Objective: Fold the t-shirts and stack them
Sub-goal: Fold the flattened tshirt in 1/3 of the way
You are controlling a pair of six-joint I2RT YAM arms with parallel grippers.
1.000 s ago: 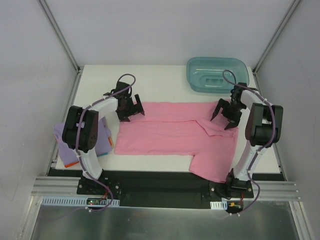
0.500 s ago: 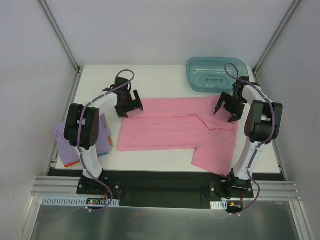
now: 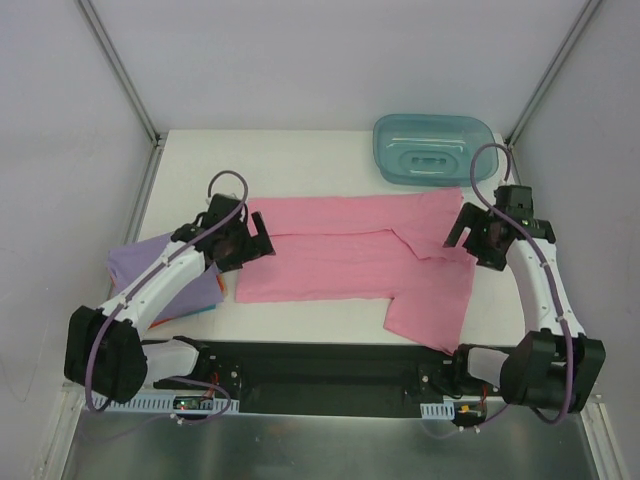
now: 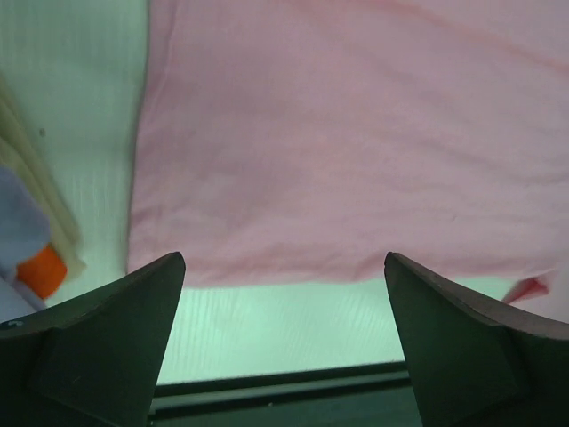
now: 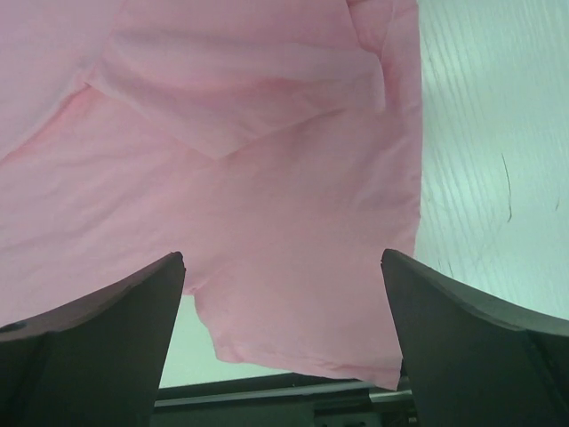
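We see the soft bubblegum-pink cloth t-shirt [image 3: 350, 255] spread flat mid-bench, the pale lavender cloth t-shirt [image 3: 140, 275] at the bench's left edge; both arms' jaws spread wide, empty.

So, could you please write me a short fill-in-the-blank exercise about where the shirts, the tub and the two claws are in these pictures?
1. The shirt spread out between the two arms is ____.
2. The teal tub sits at the table's far ____ corner.
3. Both the left claw and the right claw are ____, gripping nothing.
4. The purple shirt lies beside the ____ arm.

Missing words: pink; right; open; left
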